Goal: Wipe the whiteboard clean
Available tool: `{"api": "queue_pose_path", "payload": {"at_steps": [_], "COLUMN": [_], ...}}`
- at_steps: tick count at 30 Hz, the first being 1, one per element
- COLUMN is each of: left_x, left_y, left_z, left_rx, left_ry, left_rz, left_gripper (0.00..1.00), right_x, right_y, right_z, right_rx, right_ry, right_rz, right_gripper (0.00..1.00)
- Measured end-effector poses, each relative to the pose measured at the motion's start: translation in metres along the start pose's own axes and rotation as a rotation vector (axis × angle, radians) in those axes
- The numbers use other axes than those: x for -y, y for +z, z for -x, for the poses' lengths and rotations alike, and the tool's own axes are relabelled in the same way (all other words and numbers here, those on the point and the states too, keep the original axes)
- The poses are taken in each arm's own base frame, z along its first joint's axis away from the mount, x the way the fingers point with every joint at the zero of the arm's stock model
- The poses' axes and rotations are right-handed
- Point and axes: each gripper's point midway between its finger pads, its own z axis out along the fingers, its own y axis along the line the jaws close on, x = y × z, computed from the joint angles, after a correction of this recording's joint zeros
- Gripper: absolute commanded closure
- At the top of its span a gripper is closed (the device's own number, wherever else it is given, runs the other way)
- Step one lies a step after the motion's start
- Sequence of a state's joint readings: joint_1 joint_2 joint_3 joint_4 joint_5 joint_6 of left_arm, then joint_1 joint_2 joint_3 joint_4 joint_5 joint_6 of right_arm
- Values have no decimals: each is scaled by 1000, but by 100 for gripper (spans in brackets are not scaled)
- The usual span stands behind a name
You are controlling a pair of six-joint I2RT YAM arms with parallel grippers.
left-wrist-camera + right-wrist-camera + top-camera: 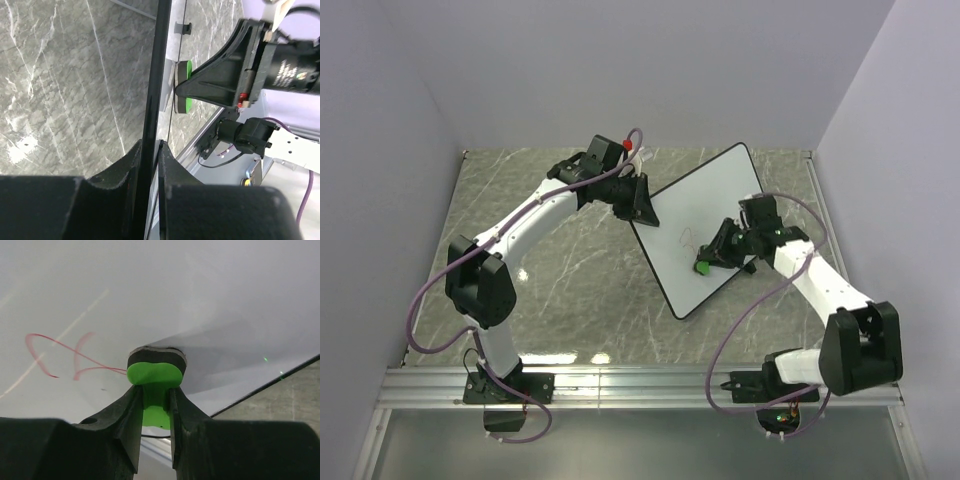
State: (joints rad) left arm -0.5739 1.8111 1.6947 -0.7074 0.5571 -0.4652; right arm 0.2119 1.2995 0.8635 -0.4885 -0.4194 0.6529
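Green eraser (pixel 155 374) touching whiteboard (pixel 710 200) (red scribble (pixel 75 352)).

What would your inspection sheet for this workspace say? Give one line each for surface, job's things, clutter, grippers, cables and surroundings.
Surface: grey marbled table.
Job's things: whiteboard lies at an angle; a red scribble is not yet erased; the green eraser is pressed on the board beside the scribble.
Clutter: nothing seen.
Grippers: left gripper is shut on the whiteboard's rim; right gripper is shut on the eraser.
Cables: purple cables loop loosely beside both arms.
Surroundings: pale walls on three sides.
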Motion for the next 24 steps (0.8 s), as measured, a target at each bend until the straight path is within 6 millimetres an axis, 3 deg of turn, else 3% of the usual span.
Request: {"api": "queue_pose_path", "payload": {"at_steps": [3,8,12,20,24], "left_x": [0,0,0,-4,-3], "left_y": [0,2,2,2,2], "left_z": [0,0,-1,-1,-1], "left_rx": [1,1,-1,-7,-9], "left_ry": [1,-6,-11,-25,-23], "left_rz": [0,-9,-8,-8,-11], "left_gripper": [100,100,100,99,100], "right_x": [-24,-93,-129,-131,-102], "right_y": [-2,-9,-7,-3,-2], "right_z": [14,56,68,67,43], "right_rx": [-18,43,63,67,67], "right_ry": [-19,-102,-142,-152,-183], "right_rz": [28,153,220,203,146], "right_gripper": [100,100,100,100,100]}}
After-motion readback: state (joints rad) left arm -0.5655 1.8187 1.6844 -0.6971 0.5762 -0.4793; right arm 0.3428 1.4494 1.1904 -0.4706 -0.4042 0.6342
